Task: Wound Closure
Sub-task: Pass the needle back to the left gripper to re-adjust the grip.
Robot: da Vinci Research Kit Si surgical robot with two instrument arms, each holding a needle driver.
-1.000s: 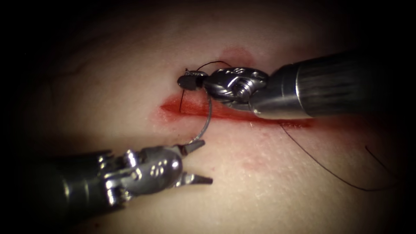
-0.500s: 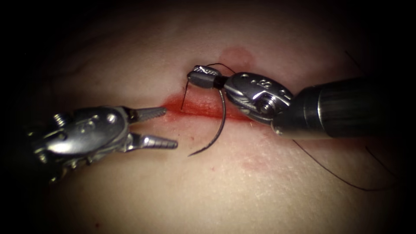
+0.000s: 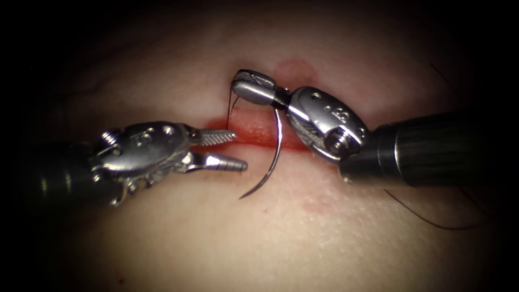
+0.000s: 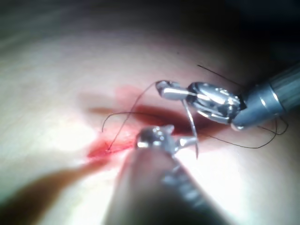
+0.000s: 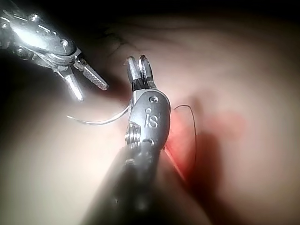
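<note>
Needle hangs free above the cut at frame centre, clamped near its thread end by the right tool. Left tool fingers spread, holding nothing, at centre left.

Pale pinkish-beige pork tissue bears a bright red fluid-stained cut, with fainter pink blotches beside it. The thin curved steel needle is dark silver-grey; the fine thread is black. The silver metal left tool shows cross-hatched serrated jaw faces, and the polished silver right tool has a dark grey shaft.
</note>
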